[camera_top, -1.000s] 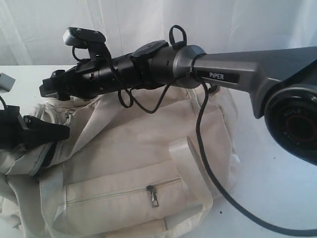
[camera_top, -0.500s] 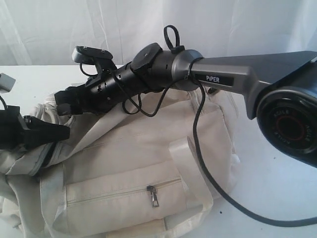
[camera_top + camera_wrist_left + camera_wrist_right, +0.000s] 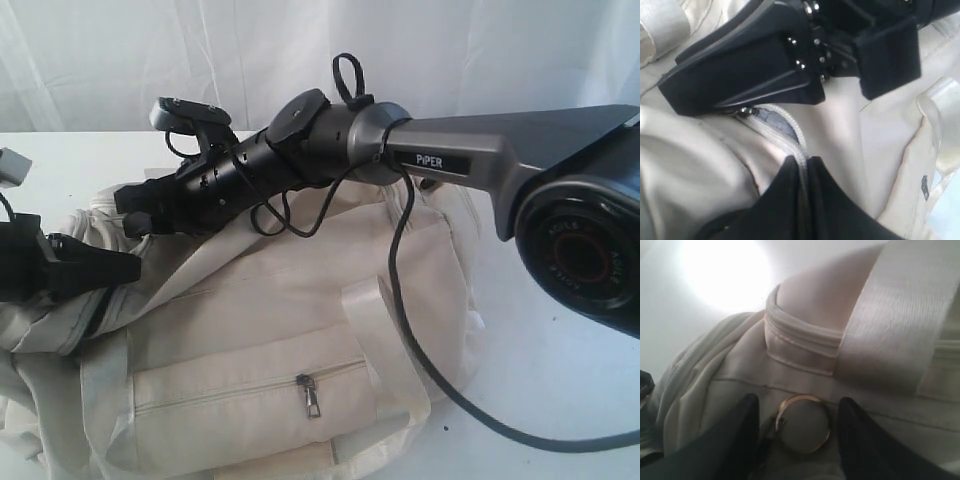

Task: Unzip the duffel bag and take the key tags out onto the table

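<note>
Standing beside the rig, I see the duffel bag point(image 3: 270, 300) slumped across the white table point(image 3: 560, 360), taking up most of the near side, with a small metal zip pull point(image 3: 312, 395) hanging on its front pocket. At the bag's left end the left gripper point(image 3: 125, 268) is pinched tight on the fabric. Its wrist camera shows the zip tape running up between the two black fingers point(image 3: 780, 200), which are pressed together on it. Just past them a short stretch of the zip is parted, showing grey lining point(image 3: 775, 120). The right arm point(image 3: 450, 150) reaches from the right over the top of the bag and brings the right gripper point(image 3: 135, 208) down at the upper left part of it, near the left gripper but apart from it. Its fingers point(image 3: 740, 440) are about half open. A metal ring point(image 3: 802, 425) lies on the cream fabric between them, and I cannot tell whether either finger touches it. A pale webbing strap point(image 3: 900, 315) crosses the bag just beyond the ring. A black cable point(image 3: 400, 290) droops from the right arm over the bag's right side and trails onto the table.
</note>
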